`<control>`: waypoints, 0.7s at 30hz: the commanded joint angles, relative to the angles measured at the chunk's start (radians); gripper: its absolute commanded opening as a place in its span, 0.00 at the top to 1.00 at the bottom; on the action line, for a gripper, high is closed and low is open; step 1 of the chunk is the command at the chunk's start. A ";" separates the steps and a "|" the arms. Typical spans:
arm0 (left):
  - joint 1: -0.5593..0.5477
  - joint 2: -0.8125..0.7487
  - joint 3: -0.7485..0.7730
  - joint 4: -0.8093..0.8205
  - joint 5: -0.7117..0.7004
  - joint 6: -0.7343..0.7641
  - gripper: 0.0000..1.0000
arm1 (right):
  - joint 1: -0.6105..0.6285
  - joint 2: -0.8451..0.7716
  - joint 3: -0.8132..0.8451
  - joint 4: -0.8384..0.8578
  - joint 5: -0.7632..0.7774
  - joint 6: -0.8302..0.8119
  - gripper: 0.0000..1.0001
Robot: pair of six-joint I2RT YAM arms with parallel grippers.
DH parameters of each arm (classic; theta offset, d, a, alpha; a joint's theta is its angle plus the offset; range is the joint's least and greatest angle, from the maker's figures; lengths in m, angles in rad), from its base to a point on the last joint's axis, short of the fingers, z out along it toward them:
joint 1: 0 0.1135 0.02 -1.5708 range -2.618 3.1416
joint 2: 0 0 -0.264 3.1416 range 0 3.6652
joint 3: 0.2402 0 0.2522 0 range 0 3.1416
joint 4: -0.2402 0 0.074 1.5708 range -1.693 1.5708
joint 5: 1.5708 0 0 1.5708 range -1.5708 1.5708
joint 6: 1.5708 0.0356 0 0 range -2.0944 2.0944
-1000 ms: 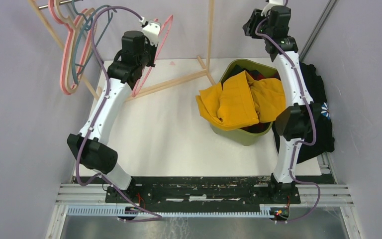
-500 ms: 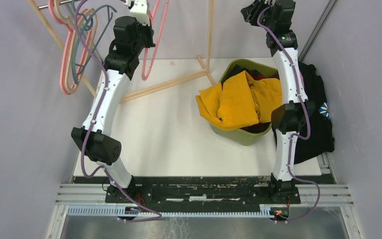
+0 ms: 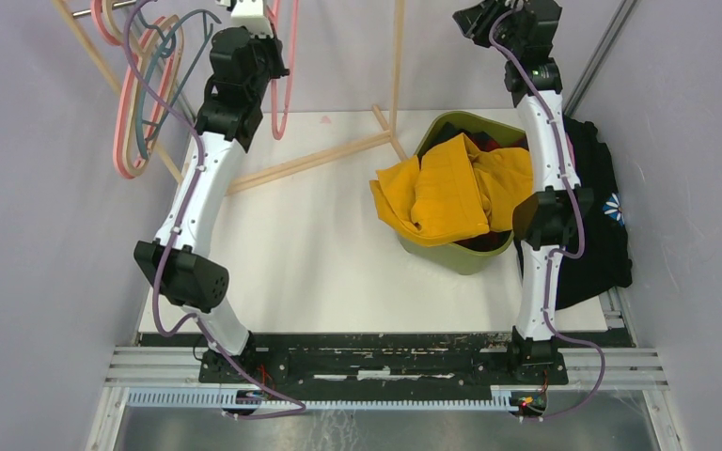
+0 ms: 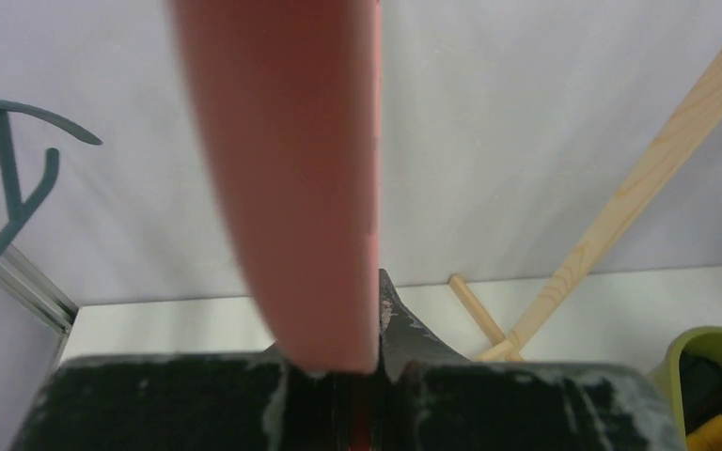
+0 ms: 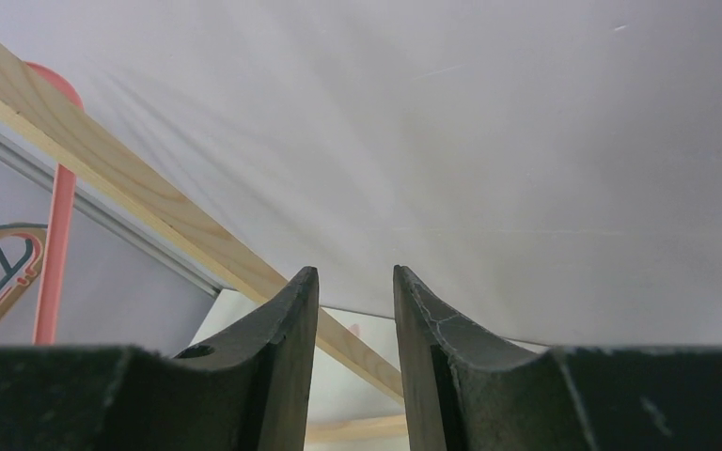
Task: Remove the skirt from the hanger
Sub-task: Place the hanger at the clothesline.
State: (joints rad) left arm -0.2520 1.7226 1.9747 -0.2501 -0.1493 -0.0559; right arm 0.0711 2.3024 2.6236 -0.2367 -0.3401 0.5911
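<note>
My left gripper [image 3: 259, 9] is raised at the back left and is shut on a bare pink hanger [image 3: 292, 47], which hangs down from it. In the left wrist view the hanger [image 4: 291, 188] fills the middle, pinched in the gripper [image 4: 359, 334]. No garment is on this hanger. A yellow garment [image 3: 447, 193] lies heaped in and over the green basket [image 3: 461, 256]. A black garment [image 3: 606, 235] lies at the right edge. I cannot tell which one is the skirt. My right gripper [image 3: 475, 19] is open and empty, high at the back right [image 5: 355, 272].
Several pink, tan and teal hangers [image 3: 136, 103] hang on the wooden rack at the back left. A rack upright [image 3: 397, 56] and a slanted floor beam [image 3: 310, 160] stand left of the basket. Grey walls close in on both sides.
My left arm has lifted the pink hanger up and back, toward the rack. My right arm rose a little at first, then stayed still.
</note>
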 commanded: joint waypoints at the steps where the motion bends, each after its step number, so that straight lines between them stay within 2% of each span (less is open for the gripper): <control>1: 0.021 -0.089 -0.046 0.213 -0.064 -0.048 0.97 | -0.006 0.004 0.041 0.090 -0.025 0.037 0.59; 5: 0.036 -0.094 -0.057 0.279 -0.059 -0.019 0.97 | -0.007 0.003 0.034 0.100 -0.031 0.038 0.60; 10: 0.092 -0.070 -0.039 0.305 0.031 -0.040 0.97 | -0.008 0.000 0.024 0.101 -0.034 0.043 0.60; 21: 0.190 -0.022 0.016 0.232 0.276 -0.135 0.97 | -0.007 0.006 0.027 0.118 -0.039 0.059 0.60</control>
State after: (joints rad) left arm -0.0803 1.6947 1.9205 -0.0532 0.0059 -0.1146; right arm 0.0669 2.3062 2.6232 -0.1806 -0.3660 0.6334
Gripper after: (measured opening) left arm 0.080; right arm 0.396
